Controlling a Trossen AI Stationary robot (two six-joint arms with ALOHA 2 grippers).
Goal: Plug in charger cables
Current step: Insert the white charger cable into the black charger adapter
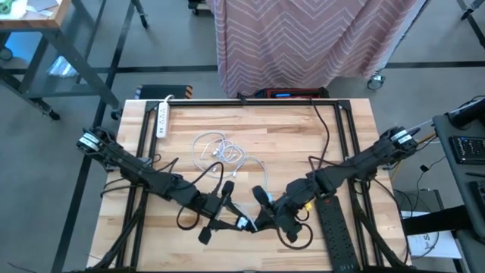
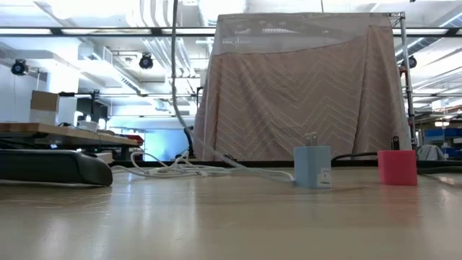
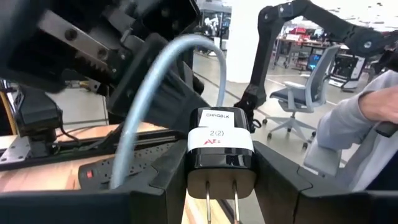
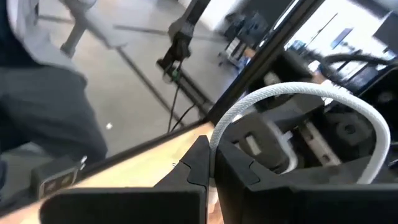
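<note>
Near the table's front middle my two grippers meet. My left gripper (image 3: 221, 186) is shut on a black plug block (image 3: 221, 140) with a white label, its two prongs toward the wrist camera. A pale cord (image 3: 155, 93) arches out of the block's other end. My right gripper (image 4: 211, 169) is shut on a looping white charger cable (image 4: 298, 92); in the high view it (image 1: 261, 216) faces the left gripper (image 1: 231, 220). A coil of white charger cables (image 1: 220, 150) lies mid-table. A light blue plug block (image 2: 312, 167) and a red-pink one (image 2: 397, 167) stand upright on the table. My left gripper pinches the black plug block between its two fingers, one on each side face (image 3: 191, 163). The block is lifted clear of the table, and its cord rises away in an arch. My right gripper pinches the white cable between its two fingers, at the spot where the loop's one end runs down between them (image 4: 215, 140). The rest of the cable arches up and over, clear of the table.
A white power strip (image 1: 162, 118) lies at the far left, a long black power strip (image 1: 337, 231) along the right near side. Black cords trail over the table. A seated person in a grey sleeve (image 3: 354, 134) is beyond the table edge.
</note>
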